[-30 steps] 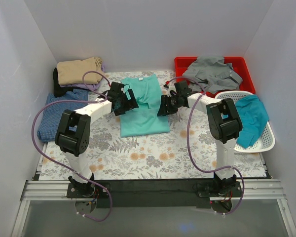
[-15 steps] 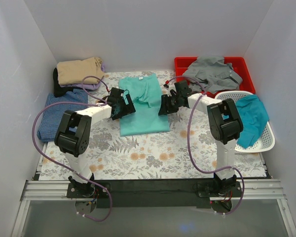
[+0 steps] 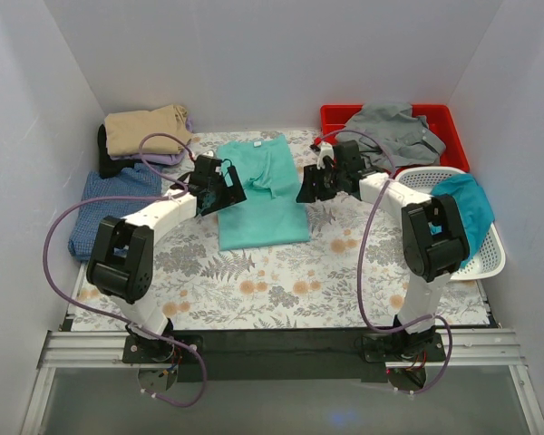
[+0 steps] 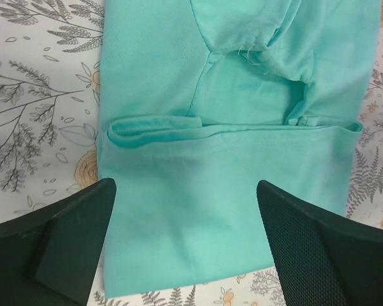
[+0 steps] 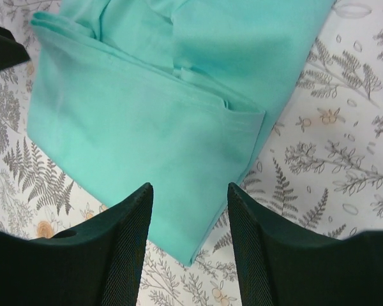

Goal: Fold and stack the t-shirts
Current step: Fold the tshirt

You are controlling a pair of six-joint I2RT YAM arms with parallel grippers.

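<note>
Over the last second both arms have swung outward. The left pincer point(image 3: 219, 186), jaws wide and empty, has drawn back to the left edge of the mint green t-shirt point(image 3: 261, 195), and the right pincer point(image 3: 314, 184), also parted and holding nothing, has pulled away from its right edge. The shirt lies flat, folded into a long strip, mid-back on the floral tabletop point(image 3: 254, 290) between the two pincers. White walls point(image 3: 272, 54) enclose the tabletop, with a tan t-shirt point(image 3: 145, 130) and a blue t-shirt point(image 3: 109, 204) at the left, a grey t-shirt point(image 3: 390, 127) in the red bin point(image 3: 331, 116) and a teal t-shirt point(image 3: 462, 217) in the white basket point(image 3: 494, 258).
</note>
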